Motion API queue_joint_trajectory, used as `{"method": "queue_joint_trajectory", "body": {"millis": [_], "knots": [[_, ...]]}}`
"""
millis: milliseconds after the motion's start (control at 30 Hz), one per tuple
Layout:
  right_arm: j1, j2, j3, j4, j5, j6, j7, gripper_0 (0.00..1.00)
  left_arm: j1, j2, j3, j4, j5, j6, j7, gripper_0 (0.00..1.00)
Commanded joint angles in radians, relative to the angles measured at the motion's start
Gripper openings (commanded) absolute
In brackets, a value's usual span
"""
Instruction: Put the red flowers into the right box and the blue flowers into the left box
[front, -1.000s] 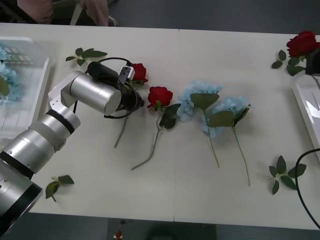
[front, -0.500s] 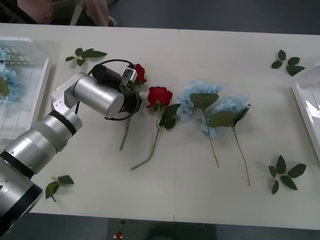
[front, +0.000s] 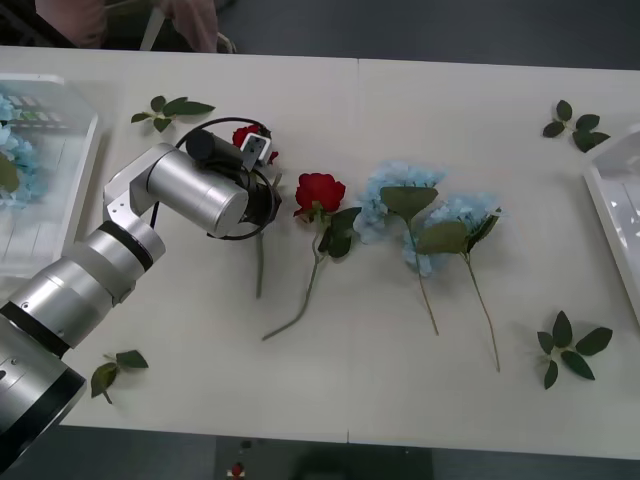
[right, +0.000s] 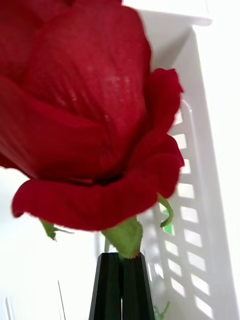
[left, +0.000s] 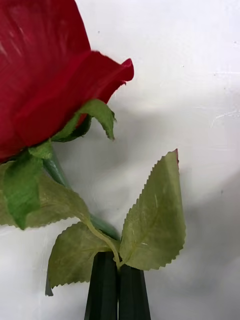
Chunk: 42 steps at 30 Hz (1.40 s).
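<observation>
My left gripper (left: 117, 285) is shut on the stem of a red rose (left: 45, 75) just below its leaves. In the front view that rose (front: 250, 135) sits at the end of my left arm (front: 195, 190), its stem trailing toward the near edge. A second red rose (front: 319, 190) lies just to its right. Two blue flowers (front: 400, 200) (front: 462, 222) lie side by side at the table's middle. My right gripper (right: 121, 280) is shut on another red rose (right: 85, 115) right under the bloom, over the right box (right: 195, 150). The left box (front: 60, 200) holds blue flowers (front: 10, 150).
The right box's rim (front: 612, 195) shows at the table's right edge. Loose leaf sprigs lie at the back left (front: 170, 107), back right (front: 572, 122), front right (front: 570, 350) and front left (front: 115, 368). The table's near middle is bare.
The rose in my left gripper shifted: its bloom moved back and left, its stem end swung right. The right-hand rose left the front view at the back right corner.
</observation>
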Motion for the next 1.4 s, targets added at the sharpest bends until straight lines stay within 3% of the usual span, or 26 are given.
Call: {"method": "queue_joint_trajectory", "body": {"millis": [33, 133, 200, 233, 300, 333, 533, 700, 933, 1167, 1200, 1233, 1267, 1300, 1333, 1400], "knots": [[-0.027, 0.037, -0.025, 0.034, -0.004, -0.071, 0.024, 0.0, -0.023, 0.037, 0.009, -0.087, 0.048, -0.004, -0.026, 0.0], [-0.027, 0.059, -0.025, 0.034, -0.004, -0.082, 0.025, 0.07, -0.018, 0.046, 0.036, -0.167, 0.091, -0.003, -0.031, 0.0], [-0.027, 0.065, -0.024, 0.034, -0.006, -0.082, 0.025, 0.44, -0.011, 0.048, 0.059, -0.233, 0.111, -0.003, -0.037, 0.0], [-0.027, 0.065, -0.025, 0.031, -0.011, -0.082, 0.025, 0.56, -0.008, 0.051, 0.065, -0.252, 0.118, -0.003, -0.04, 0.0], [-0.027, 0.066, -0.024, 0.025, -0.023, -0.082, 0.027, 0.96, 0.012, 0.072, 0.087, -0.334, 0.144, 0.0, -0.051, 0.0], [-0.027, 0.066, -0.024, 0.025, -0.029, -0.082, 0.027, 1.0, 0.014, 0.078, 0.09, -0.354, 0.149, 0.004, -0.052, 0.0], [-0.027, 0.065, -0.039, -0.041, -0.095, -0.01, 0.039, 1.0, 0.052, 0.15, 0.124, -0.548, 0.239, 0.007, -0.063, 0.0], [-0.027, 0.068, -0.106, -0.207, -0.173, 0.2, 0.065, 1.0, 0.086, 0.172, 0.171, -0.655, 0.236, 0.102, -0.078, 0.0], [-0.027, 0.086, -0.154, -0.386, -0.365, 0.397, 0.097, 1.0, 0.137, 0.209, 0.226, -0.719, 0.233, 0.16, -0.106, 0.0], [-0.03, 0.143, -0.186, -0.498, -0.541, 0.484, 0.174, 1.0, 0.163, 0.259, 0.236, -0.73, 0.233, 0.16, -0.123, 0.0], [-0.033, 0.157, -0.195, -0.511, -0.564, 0.499, 0.2, 1.0, 0.166, 0.265, 0.236, -0.73, 0.227, 0.16, -0.126, 0.09], [-0.041, 0.168, -0.205, -0.518, -0.589, 0.519, 0.229, 1.0, 0.17, 0.268, 0.237, -0.73, 0.218, 0.158, -0.129, 0.37], [-0.044, 0.175, -0.209, -0.518, -0.601, 0.532, 0.245, 1.0, 0.172, 0.27, 0.237, -0.73, 0.212, 0.16, -0.129, 0.49], [-0.055, 0.187, -0.22, -0.52, -0.621, 0.553, 0.274, 1.0, 0.175, 0.275, 0.236, -0.73, 0.201, 0.158, -0.132, 0.69], [-0.064, 0.2, -0.232, -0.52, -0.638, 0.575, 0.297, 1.0, 0.18, 0.275, 0.237, -0.73, 0.19, 0.16, -0.134, 0.81], [-0.078, 0.22, -0.246, -0.52, -0.655, 0.605, 0.324, 1.0, 0.187, 0.276, 0.236, -0.73, 0.174, 0.158, -0.137, 0.94]]}}
